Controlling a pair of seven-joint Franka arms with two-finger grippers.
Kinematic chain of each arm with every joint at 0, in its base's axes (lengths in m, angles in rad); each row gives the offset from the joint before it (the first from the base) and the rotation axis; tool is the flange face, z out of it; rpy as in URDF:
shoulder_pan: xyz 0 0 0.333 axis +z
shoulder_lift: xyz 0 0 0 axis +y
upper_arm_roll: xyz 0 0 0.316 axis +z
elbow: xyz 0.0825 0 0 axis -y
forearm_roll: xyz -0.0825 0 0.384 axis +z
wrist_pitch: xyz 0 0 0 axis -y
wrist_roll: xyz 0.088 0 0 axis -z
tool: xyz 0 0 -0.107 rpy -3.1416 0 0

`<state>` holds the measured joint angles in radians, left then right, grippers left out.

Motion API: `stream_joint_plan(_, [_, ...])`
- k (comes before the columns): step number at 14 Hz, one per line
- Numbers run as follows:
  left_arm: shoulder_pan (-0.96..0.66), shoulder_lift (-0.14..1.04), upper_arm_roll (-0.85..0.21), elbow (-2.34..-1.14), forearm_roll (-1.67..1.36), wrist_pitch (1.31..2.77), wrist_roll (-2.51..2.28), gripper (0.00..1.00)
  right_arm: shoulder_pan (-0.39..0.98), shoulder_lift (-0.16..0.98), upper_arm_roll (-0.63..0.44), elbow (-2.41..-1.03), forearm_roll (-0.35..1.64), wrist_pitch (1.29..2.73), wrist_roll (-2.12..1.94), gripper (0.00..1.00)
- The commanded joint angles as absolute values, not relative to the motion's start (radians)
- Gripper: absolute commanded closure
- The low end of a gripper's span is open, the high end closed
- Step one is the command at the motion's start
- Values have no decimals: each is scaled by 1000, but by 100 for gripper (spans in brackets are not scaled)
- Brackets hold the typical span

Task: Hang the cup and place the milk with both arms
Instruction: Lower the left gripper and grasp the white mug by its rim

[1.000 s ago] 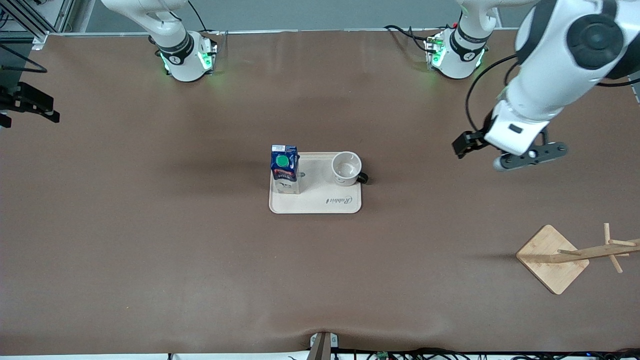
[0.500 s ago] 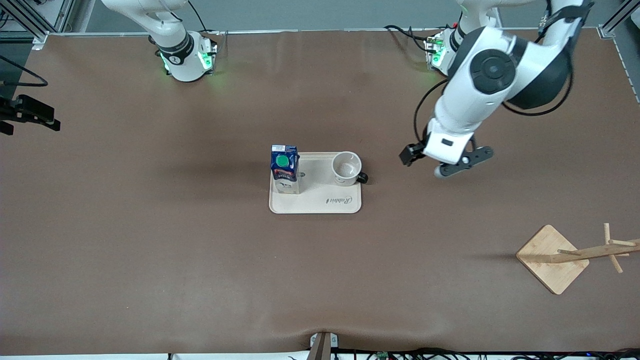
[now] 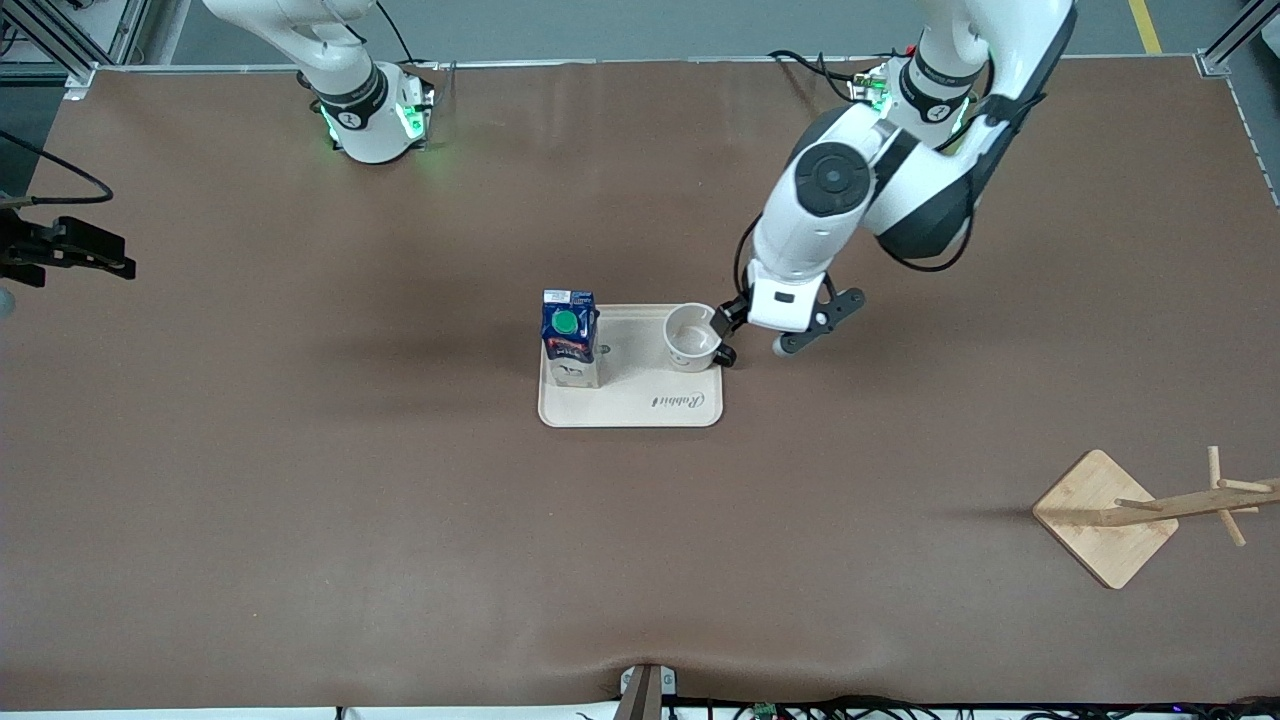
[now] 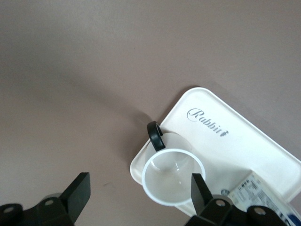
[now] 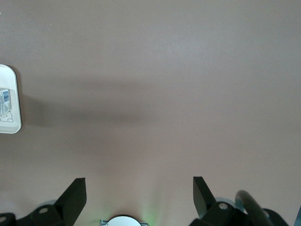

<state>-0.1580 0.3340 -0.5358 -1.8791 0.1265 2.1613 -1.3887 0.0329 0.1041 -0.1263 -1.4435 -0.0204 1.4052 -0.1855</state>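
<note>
The right gripper [image 3: 70,255] hangs over the bare table at the right arm's end, well apart from the tray, and this arm waits. In the right wrist view its fingers [image 5: 75,197] stand wide apart with nothing between them; brown table [image 5: 164,94], one end of the tray [image 5: 11,122] with part of the milk carton, and part of a white robot base show below.

The milk carton [image 3: 570,338] stands upright in the corner of the cream tray [image 3: 640,408] that is toward the right arm's end and farther from the front camera. Its green cap [image 3: 567,322] is on top. The tray carries the printed word "Rabbit" [image 3: 686,400].

The white cup [image 3: 692,337] stands upright on the same tray, in the corner toward the left arm's end, mouth up. Its black handle [image 3: 726,355] reaches over the tray's edge, toward the left arm's end.

The left gripper [image 3: 735,335] is over the tray's edge, just beside the cup, near the handle. In the left wrist view its fingers [image 4: 77,190] are spread wide and hold nothing; the cup [image 4: 171,176] and its handle [image 4: 155,135] lie between them, below. I cannot tell if a finger touches the cup.

A wooden cup rack [image 3: 1125,510] stands near the left arm's end, nearer to the front camera than the tray.
</note>
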Motion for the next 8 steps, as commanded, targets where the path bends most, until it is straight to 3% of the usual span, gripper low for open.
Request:
stream_joint_plan(1, [-199,425,-538,-1868,218,2212,-1550,16,20,106,-118,-1430,-32,1399,-186,0])
stream_joint_plan(5, [-239,482,-540,-1867,224,2241,-1669,30,18,107,-120,-1431,-32,1397,-186,0])
stream_joint_plan(8, [-264,506,-538,-1868,224,2240,-1758,35,18,127,-118,-1433,-32,1396,-189,0])
